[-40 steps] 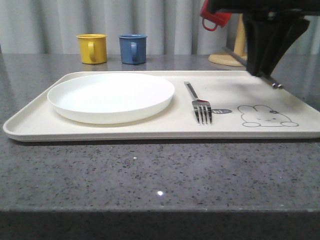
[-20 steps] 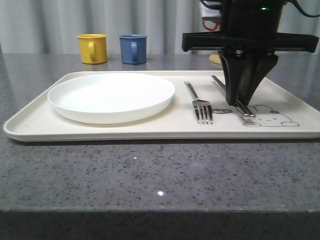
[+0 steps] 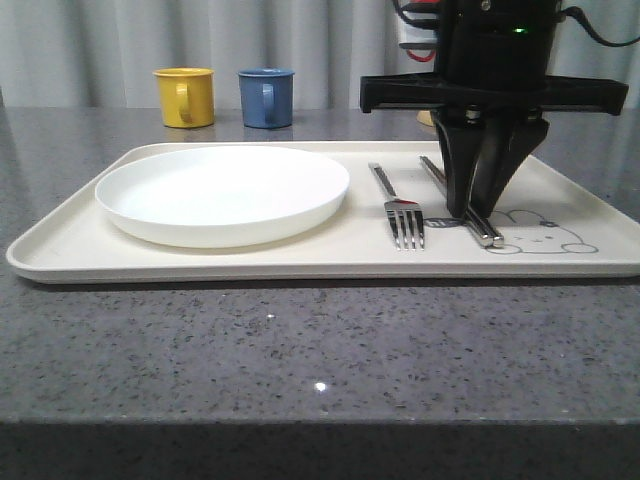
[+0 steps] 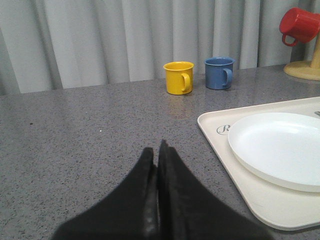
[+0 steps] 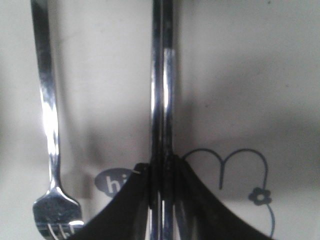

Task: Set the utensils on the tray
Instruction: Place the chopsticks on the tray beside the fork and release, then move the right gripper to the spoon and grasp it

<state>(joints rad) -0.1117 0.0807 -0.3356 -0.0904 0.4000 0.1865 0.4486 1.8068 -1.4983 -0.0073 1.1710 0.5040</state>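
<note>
Two slim, flat silver-metal chopsticks (image 3: 462,203), stiff, light and slippery, sit clamped together in my right tool (image 3: 474,212), pinched near their low ends, touching the cream plastic tray (image 3: 70,238).

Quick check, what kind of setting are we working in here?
Likely a staged table-setting bench: a speckled grey counter, a plain curtain behind, mugs and a tray.
</note>
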